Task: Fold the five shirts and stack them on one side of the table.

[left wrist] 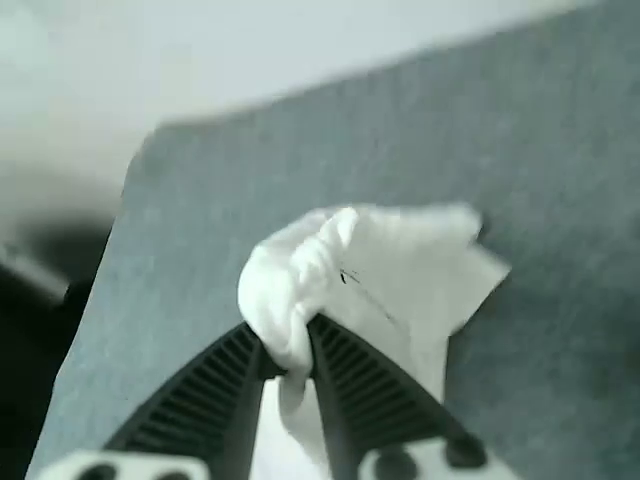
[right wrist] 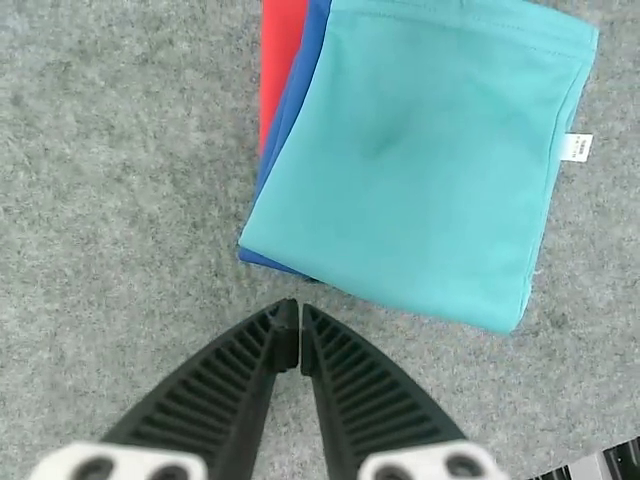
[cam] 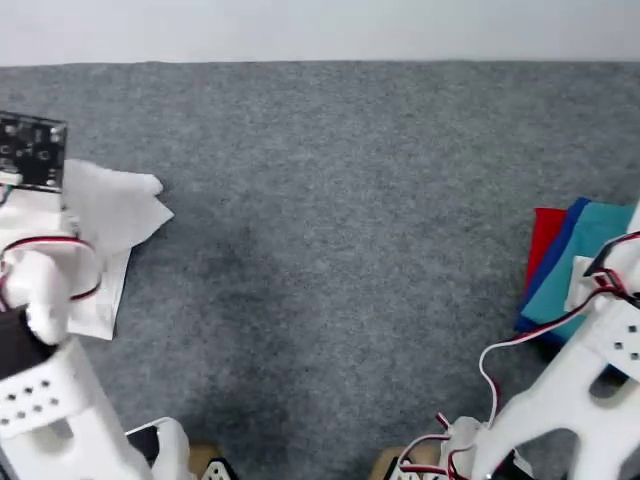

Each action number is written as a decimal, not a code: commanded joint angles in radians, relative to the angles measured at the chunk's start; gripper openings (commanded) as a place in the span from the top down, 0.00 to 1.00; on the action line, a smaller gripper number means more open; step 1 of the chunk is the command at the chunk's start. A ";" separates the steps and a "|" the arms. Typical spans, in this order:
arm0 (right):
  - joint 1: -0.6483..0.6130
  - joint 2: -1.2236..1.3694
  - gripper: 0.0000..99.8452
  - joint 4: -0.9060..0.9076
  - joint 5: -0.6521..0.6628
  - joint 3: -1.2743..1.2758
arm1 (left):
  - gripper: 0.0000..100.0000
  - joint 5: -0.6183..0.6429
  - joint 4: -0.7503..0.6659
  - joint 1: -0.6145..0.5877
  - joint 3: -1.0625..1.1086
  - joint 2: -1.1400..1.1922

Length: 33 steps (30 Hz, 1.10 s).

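White shirt (left wrist: pixel 390 270) pinched at the counter's (cam: pixel 350 200) left edge
Left tool (left wrist: pixel 288 345) clamps its bunched fold; the stack (right wrist: pixel 430 160) lies far across at the right edge, beside the right tool (right wrist: pixel 300 325), closed and empty.

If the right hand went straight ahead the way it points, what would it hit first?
Probably the blue shirt's near edge, just under the teal shirt, though depth is unclear.

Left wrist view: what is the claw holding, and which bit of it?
The left gripper pinches the white shirt by a bunched-up fold. The right gripper, shut, holds nothing.
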 commanded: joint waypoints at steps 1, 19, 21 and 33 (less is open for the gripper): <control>-0.007 -0.025 0.99 0.041 0.009 -0.005 | 1.00 0.069 0.005 0.137 -0.122 -0.025; -0.012 -0.025 0.99 0.039 0.011 0.089 | 0.99 0.074 0.112 0.756 -0.217 0.135; -0.012 -0.025 0.99 0.039 0.011 0.089 | 0.98 0.075 0.110 0.756 -0.217 0.170; -0.056 -0.024 0.99 0.038 0.011 0.091 | 0.84 0.127 0.224 0.713 -0.223 0.235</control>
